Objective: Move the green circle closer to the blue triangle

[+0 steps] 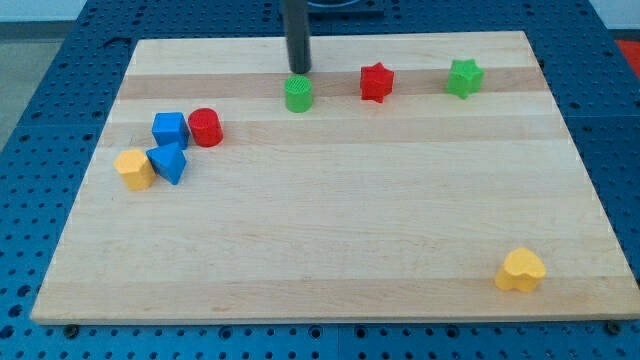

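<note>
The green circle (298,94) sits near the top middle of the wooden board. The blue triangle (168,162) lies at the view's left, touching a yellow block (134,169) on its left. My tip (298,70) is just above the green circle in the view, close to its top edge or touching it. A blue cube (170,128) and a red circle (205,127) sit side by side just above the blue triangle.
A red star (376,82) lies right of the green circle and a green star (464,78) further right. A yellow heart (521,270) sits near the bottom right corner. The board (330,230) rests on a blue perforated table.
</note>
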Motion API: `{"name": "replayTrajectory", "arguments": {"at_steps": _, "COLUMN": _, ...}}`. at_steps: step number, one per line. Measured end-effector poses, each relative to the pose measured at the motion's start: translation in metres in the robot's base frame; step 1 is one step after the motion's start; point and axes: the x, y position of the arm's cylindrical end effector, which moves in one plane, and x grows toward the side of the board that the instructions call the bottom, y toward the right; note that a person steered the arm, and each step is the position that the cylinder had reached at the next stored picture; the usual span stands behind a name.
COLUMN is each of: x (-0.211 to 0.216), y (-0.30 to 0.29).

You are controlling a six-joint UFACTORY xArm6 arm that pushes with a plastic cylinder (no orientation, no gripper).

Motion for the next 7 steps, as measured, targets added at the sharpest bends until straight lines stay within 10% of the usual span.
{"name": "replayTrajectory", "arguments": {"at_steps": 7, "x": 0.15, "y": -0.029}}
